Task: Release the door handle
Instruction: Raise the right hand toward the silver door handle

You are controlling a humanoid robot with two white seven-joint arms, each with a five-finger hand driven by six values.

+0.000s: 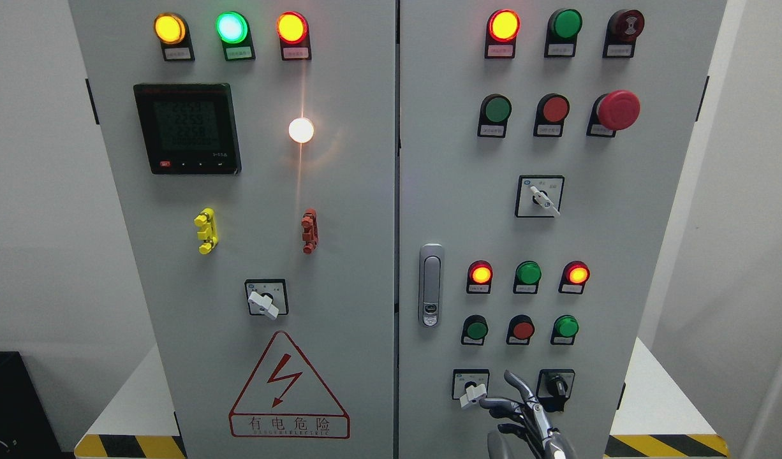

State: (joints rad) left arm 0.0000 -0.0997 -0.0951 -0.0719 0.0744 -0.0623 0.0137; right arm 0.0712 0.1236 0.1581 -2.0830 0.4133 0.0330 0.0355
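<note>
The right hand [522, 414] shows at the bottom edge right of the middle, its dark fingers [517, 382] spread loosely and grasping nothing, in front of the lower part of the right cabinet door [620, 242] between two rotary switches. The silver door handle [431, 285] sits well above and to its left, upright near that door's left edge, beside rows of red and green indicator lights [528, 273], apart from the hand
</note>
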